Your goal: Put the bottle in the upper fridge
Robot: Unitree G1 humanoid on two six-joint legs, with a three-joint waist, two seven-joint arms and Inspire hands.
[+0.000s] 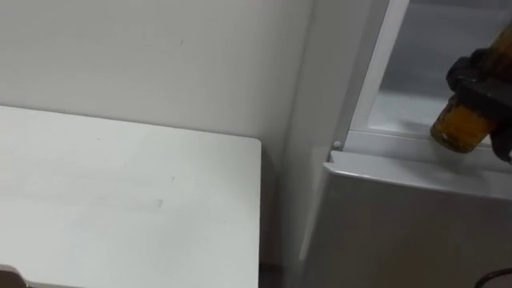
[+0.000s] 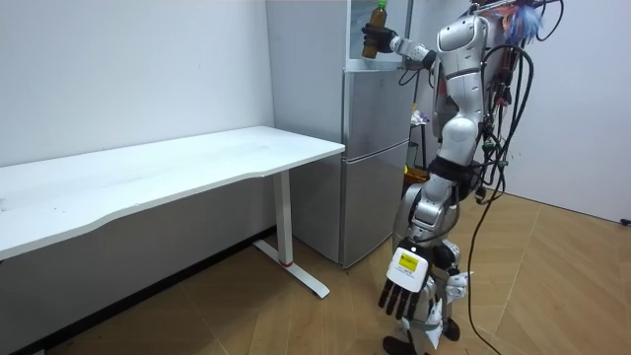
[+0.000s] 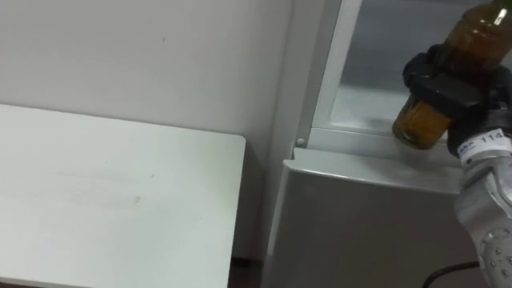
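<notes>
Upper right, the right hand (image 3: 448, 80) clasped the bottle (image 3: 420, 124) at the sill of the upper fridge (image 3: 360, 142) (likely to set it inside); the left hand (image 2: 402, 291) hung slack-fingered.

Room light is even and diffuse, with no hard glare. The black right hand (image 3: 452, 80) reads near-black. The amber translucent plastic bottle (image 3: 418, 126) in its grip glows brightest at the base. Below and left of the hand, a dark shadow strip separates the white rectangular tabletop (image 3: 120, 200) from the silver metal fridge (image 3: 360, 232). There is a soft sheen on the door below the hand.
</notes>
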